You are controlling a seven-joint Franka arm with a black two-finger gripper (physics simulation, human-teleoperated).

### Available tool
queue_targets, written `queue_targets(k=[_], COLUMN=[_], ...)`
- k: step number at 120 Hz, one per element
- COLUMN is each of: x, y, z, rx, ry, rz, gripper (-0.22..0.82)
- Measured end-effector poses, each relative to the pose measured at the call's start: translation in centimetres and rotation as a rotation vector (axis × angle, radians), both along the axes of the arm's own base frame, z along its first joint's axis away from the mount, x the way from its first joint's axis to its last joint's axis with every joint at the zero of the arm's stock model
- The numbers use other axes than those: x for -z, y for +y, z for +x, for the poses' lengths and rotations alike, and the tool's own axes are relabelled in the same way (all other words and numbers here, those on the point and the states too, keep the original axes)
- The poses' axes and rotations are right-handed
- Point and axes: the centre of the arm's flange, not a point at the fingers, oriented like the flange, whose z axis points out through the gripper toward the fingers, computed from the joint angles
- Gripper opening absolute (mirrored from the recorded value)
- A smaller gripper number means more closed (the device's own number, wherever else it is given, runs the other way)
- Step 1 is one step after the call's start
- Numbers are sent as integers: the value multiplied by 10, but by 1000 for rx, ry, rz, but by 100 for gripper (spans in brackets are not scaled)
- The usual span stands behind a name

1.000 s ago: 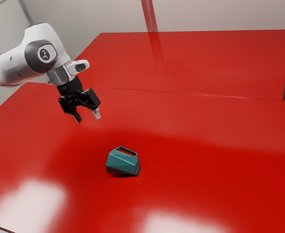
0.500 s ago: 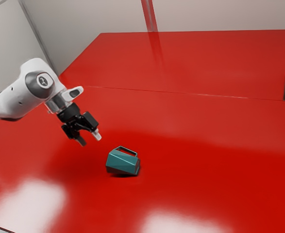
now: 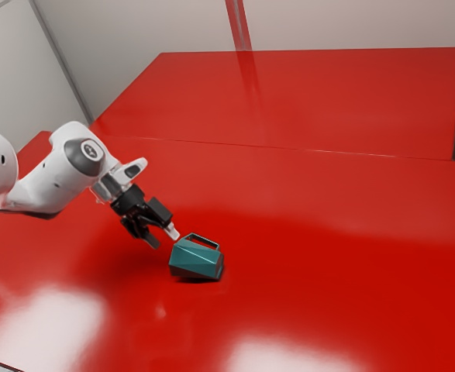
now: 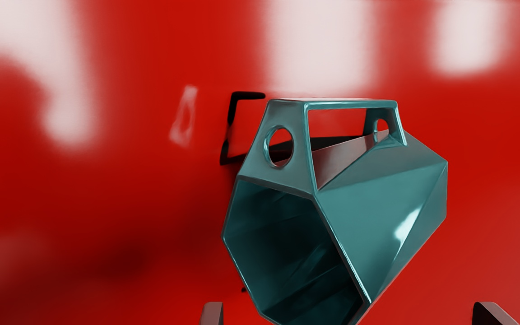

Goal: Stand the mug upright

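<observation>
Brought lower and nearer the mug [image 3: 196, 260]: tool [image 3: 164, 239], open, nothing gripped. Mug: laid sideways on the desk [image 3: 328, 263], mouth [image 4: 291, 253] toward the tool, handle [image 4: 350, 104] uppermost. Step, seemingly: approach; next, mug to be straddled and clasped.

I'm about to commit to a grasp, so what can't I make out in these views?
Lowest rim of the teal faceted mug: cut by the wrist view's bottom edge.
Its side against the glossy red table: hidden by its body, both views.
Its inner floor: lost in shadow, wrist view.
Black two-finger gripper, all but its fingertips: cut off by that wrist-view edge.
</observation>
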Motion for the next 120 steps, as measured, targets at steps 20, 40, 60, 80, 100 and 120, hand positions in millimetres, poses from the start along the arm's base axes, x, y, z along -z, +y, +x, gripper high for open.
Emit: queue_targets(k=[20,40,60,80,100,120], x=[11,22,26,30,37,42], y=[0,-4,-10,-16,-18,-22], z=[-7,-11,-11,-10,-14,-16], rx=[-13,-20,-27,-25,-34,-38], ry=[-13,-19,-37,-50,-49,-50], rz=[-57,-104,-145,-167,-187,-204], gripper=[60,60,60,60,60,60])
